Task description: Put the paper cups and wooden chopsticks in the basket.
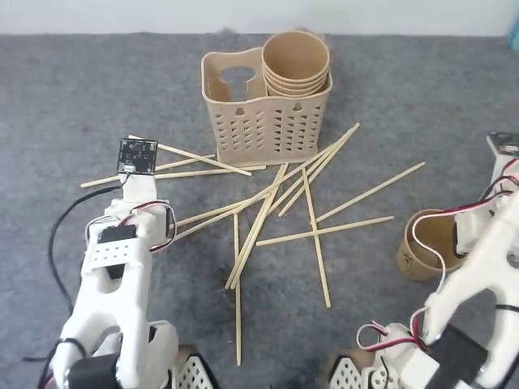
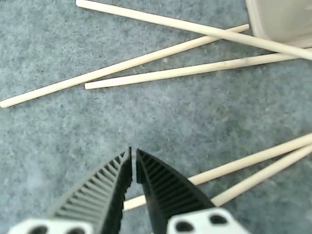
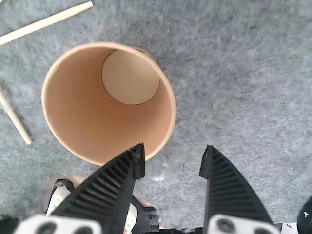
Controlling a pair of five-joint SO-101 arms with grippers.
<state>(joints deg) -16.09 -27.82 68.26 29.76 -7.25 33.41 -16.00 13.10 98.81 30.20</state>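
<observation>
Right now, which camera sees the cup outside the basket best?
The right wrist view: it looks straight into the loose paper cup, showing rim, inside and bottom. The high view shows it partly behind the right arm. The left wrist view faces chopsticks.

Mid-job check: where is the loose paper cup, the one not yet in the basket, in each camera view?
High view: the loose paper cup stands on the grey carpet near the right edge, right of the scattered chopsticks.
Left wrist view: this camera faces chopsticks and a basket corner instead.
Right wrist view: the cup is just ahead of the open right tool, its mouth toward the camera.
Shared landmark: chopsticks on the grey carpet.
</observation>
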